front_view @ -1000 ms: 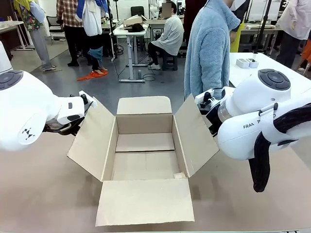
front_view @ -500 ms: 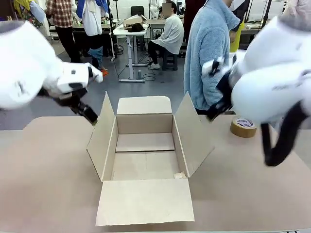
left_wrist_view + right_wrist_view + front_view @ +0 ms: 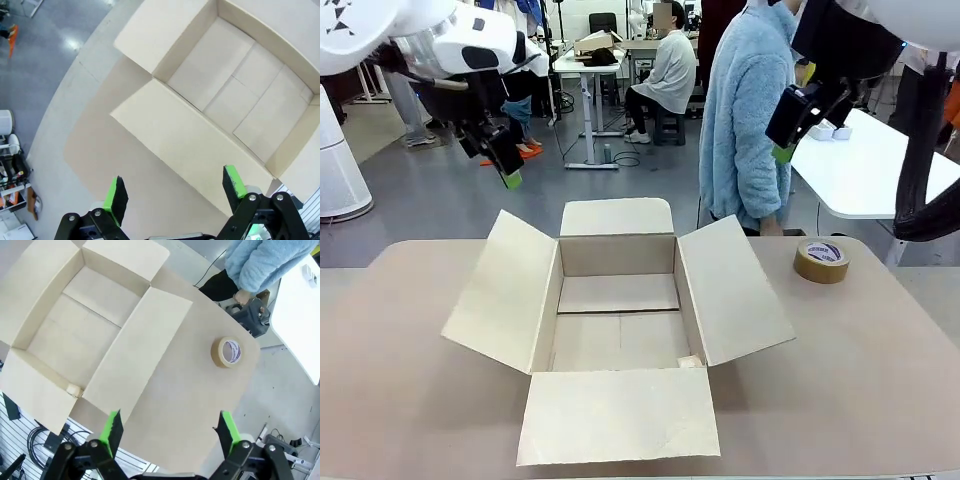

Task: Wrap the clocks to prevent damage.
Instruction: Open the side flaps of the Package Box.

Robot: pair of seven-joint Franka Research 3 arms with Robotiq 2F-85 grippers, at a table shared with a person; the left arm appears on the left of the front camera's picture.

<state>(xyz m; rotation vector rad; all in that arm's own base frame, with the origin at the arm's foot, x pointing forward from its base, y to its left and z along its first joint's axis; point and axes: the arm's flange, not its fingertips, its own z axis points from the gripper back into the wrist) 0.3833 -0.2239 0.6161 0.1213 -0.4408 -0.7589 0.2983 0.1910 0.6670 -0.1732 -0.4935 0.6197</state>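
Two tools hang high above the surface, and we see each with its fingers spread wide, gripping nothing. A roll of tan tape lies beyond the right tool, apart from the box. A person in a pale blue fleece stands just behind that tool, at the surface's far edge. Below and between both tools sits the cardboard box. One side flap lies under the left tool, the opposite flap under the right. We find it plain tan, all four flaps folded outward, with a small pale piece in one corner, too small to tell.
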